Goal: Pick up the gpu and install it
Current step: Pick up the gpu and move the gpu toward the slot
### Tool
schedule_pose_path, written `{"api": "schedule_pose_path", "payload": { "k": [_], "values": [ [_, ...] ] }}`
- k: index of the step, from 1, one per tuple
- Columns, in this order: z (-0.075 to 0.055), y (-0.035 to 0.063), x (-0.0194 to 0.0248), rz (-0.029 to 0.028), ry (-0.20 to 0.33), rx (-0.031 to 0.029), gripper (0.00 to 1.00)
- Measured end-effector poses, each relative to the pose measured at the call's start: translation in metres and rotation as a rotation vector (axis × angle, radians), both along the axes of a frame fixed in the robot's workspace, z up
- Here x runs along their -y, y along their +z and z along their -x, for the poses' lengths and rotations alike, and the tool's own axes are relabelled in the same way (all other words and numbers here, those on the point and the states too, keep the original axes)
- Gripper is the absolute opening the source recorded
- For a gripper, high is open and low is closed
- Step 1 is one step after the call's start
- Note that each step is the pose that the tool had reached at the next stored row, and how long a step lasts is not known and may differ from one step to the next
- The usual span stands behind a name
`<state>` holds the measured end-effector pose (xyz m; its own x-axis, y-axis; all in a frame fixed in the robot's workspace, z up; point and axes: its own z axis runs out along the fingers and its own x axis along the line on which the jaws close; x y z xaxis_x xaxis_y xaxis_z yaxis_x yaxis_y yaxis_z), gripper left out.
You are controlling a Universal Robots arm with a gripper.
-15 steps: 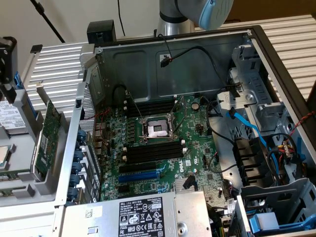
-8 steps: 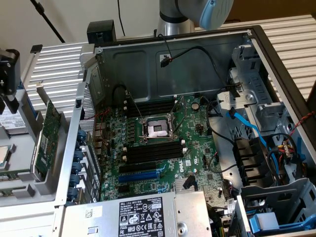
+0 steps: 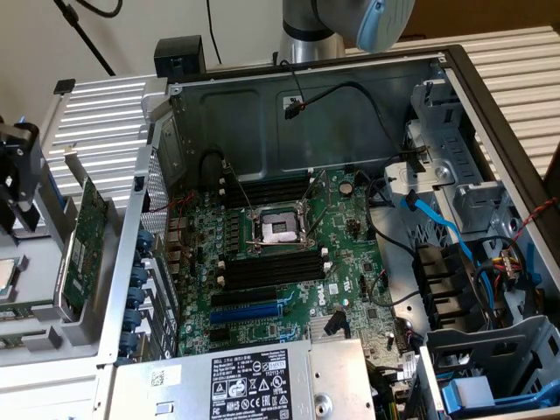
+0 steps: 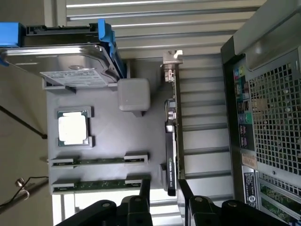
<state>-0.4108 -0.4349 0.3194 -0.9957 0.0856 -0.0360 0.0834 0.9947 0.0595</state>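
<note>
The gpu (image 4: pixel 171 136) stands on its edge in a slot of a grey parts holder (image 4: pixel 108 136), with its silver bracket (image 4: pixel 171 59) at the far end. My gripper (image 4: pixel 164 195) is open, and its two black fingers (image 4: pixel 145 190) are still up above the card without touching it. In the exterior view the gpu (image 3: pixel 83 249) shows its green board face at the exterior view's left, outside the open computer case. My gripper (image 3: pixel 17 184) hangs beside it there. The large green motherboard (image 3: pixel 289 262) lies inside the case with a blue expansion slot (image 3: pixel 254 312).
The holder also carries a hard drive in a blue caddy (image 4: pixel 70 61), a processor (image 4: pixel 73 128) and two memory sticks (image 4: pixel 99 161). The case's rear wall (image 4: pixel 273 117) stands close beside the gpu. Blue cables (image 3: pixel 446 232) and drive bays (image 3: pixel 490 367) fill the case's right side.
</note>
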Motion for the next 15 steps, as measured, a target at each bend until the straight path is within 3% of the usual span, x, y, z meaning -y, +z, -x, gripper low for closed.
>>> {"api": "schedule_pose_path", "payload": {
  "k": [2,3,9,12,13,14,15],
  "values": [
    [0.0,-0.0037,0.0013,0.0,0.0,0.0214,0.36],
    [0.0,-0.0057,0.0013,0.0,0.0,0.0263,0.36],
    [-0.005,-0.0184,0.0009,-0.0004,-0.002,0.0355,0.36],
    [-0.005,-0.0185,0.0008,-0.0004,-0.002,0.0357,0.36],
    [-0.005,-0.0187,0.0008,-0.0005,-0.002,0.0392,0.36],
    [-0.003,-0.0191,0.0008,-0.0005,-0.002,0.0541,0.36],
    [-0.002,-0.0202,0.0008,-0.0005,-0.002,0.0636,0.36]
  ]
}}
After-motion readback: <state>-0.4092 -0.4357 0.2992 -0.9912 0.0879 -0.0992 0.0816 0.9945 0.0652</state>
